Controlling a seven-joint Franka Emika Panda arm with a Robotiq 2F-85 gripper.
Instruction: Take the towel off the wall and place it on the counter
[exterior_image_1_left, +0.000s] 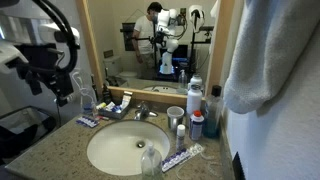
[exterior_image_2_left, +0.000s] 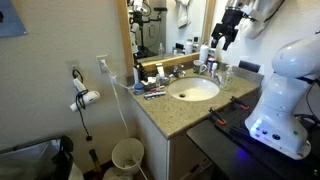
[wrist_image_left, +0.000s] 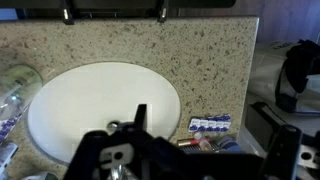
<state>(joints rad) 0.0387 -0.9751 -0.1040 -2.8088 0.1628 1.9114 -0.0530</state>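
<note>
The job has not really begun. The towel (exterior_image_1_left: 270, 50) hangs up high on the wall (exterior_image_1_left: 285, 140), at the side of the mirror (exterior_image_1_left: 120, 30). It hangs in soft folds, and nothing touches it. No part of it is on the counter (exterior_image_1_left: 40, 150).

The gripper (exterior_image_2_left: 227, 40) is up in the air over the front of the counter, away from the mirror. In the wrist view it looks straight down at the sink (wrist_image_left: 100, 110). Its fingers (wrist_image_left: 140, 115) are apart. There is nothing between them, only the counter down below.

So I think all the steps are left. The arm has to go over to the towel, close on a bit of it, and pull it off the wall. Then it has to bring the towel down and let it go on the counter.

The counter is crowded. There are bottles (exterior_image_1_left: 195, 95), a cup (exterior_image_1_left: 175, 115) and tubes (exterior_image_1_left: 182, 157) round the sink. The towel is big and floppy, so it may knock some of them over or slide into the sink.
</note>
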